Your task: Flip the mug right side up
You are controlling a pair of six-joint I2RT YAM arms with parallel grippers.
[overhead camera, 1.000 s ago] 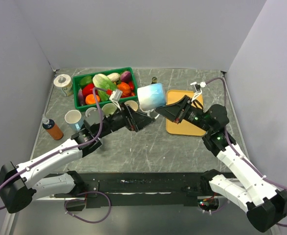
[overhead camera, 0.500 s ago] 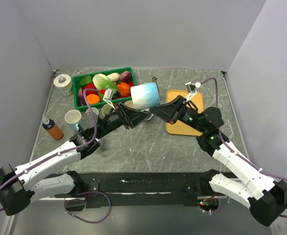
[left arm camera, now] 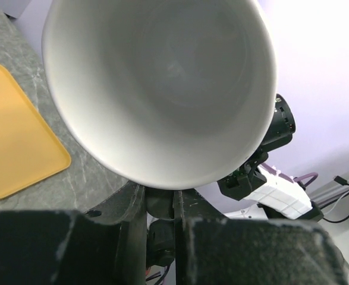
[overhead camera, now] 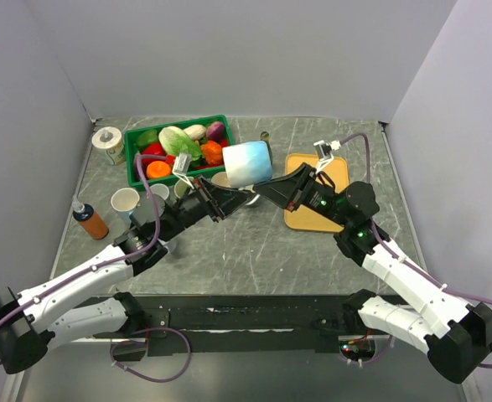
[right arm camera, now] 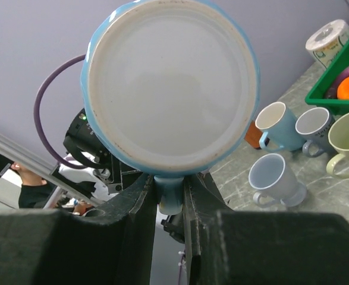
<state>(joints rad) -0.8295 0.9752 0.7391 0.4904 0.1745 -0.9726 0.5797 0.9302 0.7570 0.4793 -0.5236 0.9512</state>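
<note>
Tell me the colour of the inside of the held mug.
The mug is plain white inside, clearest in the left wrist view.

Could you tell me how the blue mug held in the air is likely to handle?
The mug looks like glazed ceramic: probably rigid, slippery and breakable if dropped. Pinched at its narrow handle by the right fingers, it may swivel.

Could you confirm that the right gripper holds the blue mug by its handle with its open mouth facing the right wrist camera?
Not quite. The right gripper holds the blue mug by its handle, but its base, not its open mouth, faces the right wrist camera, as the right wrist view shows.
</note>
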